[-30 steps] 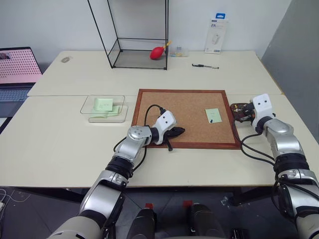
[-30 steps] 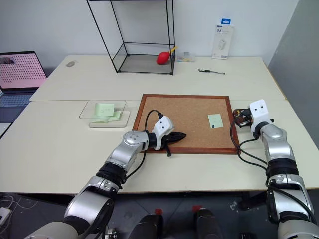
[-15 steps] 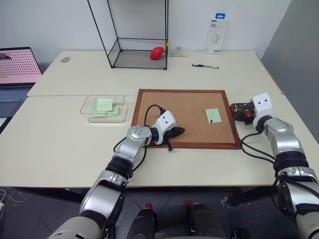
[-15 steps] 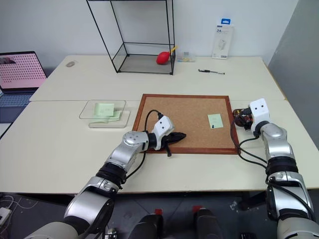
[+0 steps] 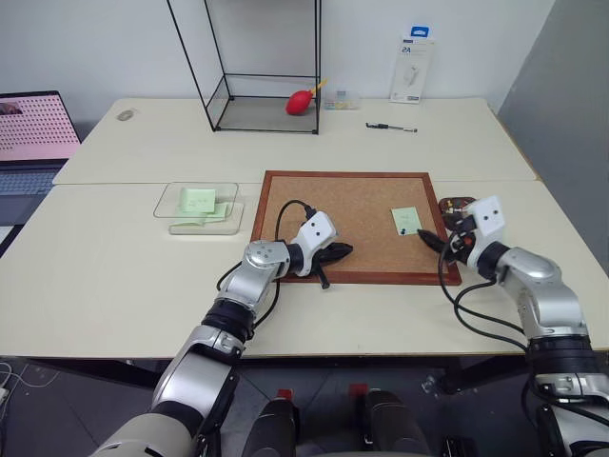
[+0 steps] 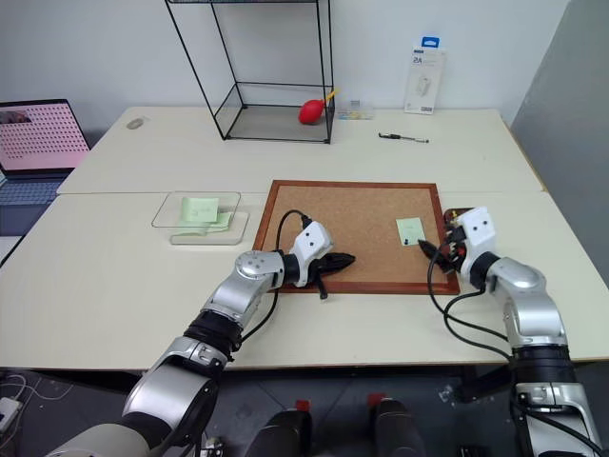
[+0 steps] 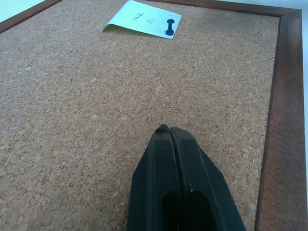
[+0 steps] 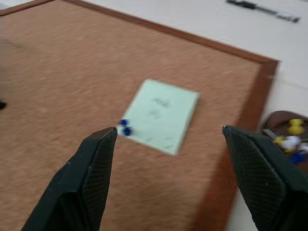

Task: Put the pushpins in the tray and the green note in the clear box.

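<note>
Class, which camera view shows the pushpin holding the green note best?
The left wrist view: the dark blue pushpin stands sharp on the green note. The right wrist view blurs it; both eye views show a tiny dark dot.

A pale green square note [image 5: 406, 221] lies flat on the cork board, near its right edge, held by a dark blue pushpin [image 7: 169, 27] at one edge. A small dark reddish-brown tray [image 5: 457, 204] sits just beyond that edge, holding yellow, white and blue pushpins [image 8: 292, 138]. The clear flat box [image 5: 198, 204] rests left of the board, holding green notes
</note>
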Action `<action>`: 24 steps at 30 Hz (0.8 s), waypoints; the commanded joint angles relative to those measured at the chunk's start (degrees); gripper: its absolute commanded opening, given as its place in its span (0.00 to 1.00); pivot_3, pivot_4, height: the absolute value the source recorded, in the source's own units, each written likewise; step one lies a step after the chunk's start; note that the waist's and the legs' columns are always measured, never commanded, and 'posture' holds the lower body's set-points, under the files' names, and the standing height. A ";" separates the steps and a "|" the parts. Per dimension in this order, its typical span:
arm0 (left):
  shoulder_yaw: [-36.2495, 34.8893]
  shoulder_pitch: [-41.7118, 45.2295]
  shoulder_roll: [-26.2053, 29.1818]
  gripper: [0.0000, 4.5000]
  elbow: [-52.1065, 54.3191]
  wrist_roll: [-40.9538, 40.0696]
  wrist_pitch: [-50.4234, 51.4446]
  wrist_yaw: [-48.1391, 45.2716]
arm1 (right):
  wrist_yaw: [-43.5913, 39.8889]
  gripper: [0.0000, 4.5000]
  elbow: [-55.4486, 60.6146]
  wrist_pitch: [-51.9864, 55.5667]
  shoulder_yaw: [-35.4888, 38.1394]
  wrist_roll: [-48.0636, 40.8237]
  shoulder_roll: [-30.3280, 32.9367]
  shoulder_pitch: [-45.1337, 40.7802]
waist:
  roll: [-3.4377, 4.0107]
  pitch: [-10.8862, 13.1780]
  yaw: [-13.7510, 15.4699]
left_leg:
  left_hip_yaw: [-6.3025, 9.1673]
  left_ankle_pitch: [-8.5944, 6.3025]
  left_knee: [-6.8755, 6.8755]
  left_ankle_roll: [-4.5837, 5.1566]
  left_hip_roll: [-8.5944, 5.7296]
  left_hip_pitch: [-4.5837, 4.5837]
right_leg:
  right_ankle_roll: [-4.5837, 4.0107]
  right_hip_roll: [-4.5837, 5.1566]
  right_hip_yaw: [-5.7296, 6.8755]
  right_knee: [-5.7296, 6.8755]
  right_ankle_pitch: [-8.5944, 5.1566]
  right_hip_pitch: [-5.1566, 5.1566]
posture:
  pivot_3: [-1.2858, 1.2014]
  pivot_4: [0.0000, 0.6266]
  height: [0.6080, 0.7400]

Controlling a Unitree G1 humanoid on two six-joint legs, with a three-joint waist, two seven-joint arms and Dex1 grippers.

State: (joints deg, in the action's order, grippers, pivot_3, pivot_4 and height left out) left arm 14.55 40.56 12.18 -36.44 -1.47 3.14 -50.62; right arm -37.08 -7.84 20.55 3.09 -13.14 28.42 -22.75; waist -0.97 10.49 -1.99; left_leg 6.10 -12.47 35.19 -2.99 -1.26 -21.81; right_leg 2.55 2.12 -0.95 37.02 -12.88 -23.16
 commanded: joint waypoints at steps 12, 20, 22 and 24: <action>1.59 -1.87 0.29 0.00 -1.74 2.18 1.10 -0.17 | 1.29 0.67 -12.05 -5.19 -1.09 2.16 -3.43 -7.48 | 0.00 0.00 0.13 | 0.01 0.00 -0.01 0.00 -0.01 -0.03 | -0.01 0.01 0.01 -0.04 0.00 -0.01 | 0.52 0.24 1.00; 1.57 -2.17 0.47 0.00 -1.43 2.13 1.29 -0.13 | 0.73 0.30 -13.98 -6.23 -1.02 2.60 -3.33 -7.97 | 0.00 0.00 0.09 | 0.00 0.00 -0.01 0.00 -0.01 -0.02 | -0.01 0.01 0.01 -0.03 0.00 -0.01 | 0.52 0.24 1.00; 1.61 -2.19 0.48 0.00 -1.41 2.15 1.27 -0.18 | 0.70 0.23 -13.89 -6.24 -1.03 2.59 -3.39 -7.89 | 0.00 0.00 0.09 | 0.00 0.00 -0.01 0.00 -0.01 -0.02 | -0.01 0.01 0.00 -0.03 0.00 -0.01 | 0.52 0.24 1.00; 1.64 -2.20 0.49 0.00 -1.39 2.17 1.26 -0.22 | 0.62 0.15 -13.47 -6.11 -1.08 2.58 -3.46 -7.68 | 0.00 0.00 0.09 | 0.00 0.00 -0.01 0.00 -0.01 -0.03 | -0.01 0.01 0.00 -0.03 0.00 -0.01 | 0.52 0.24 1.00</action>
State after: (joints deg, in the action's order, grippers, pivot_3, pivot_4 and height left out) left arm 14.62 40.39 12.19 -35.88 -1.47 3.06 -50.70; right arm -36.54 -22.78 15.52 0.90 -10.29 24.52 -29.57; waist -0.97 10.49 -1.89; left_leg 6.11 -12.47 35.18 -2.99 -1.28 -21.84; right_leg 2.54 2.13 -0.95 36.99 -12.88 -23.17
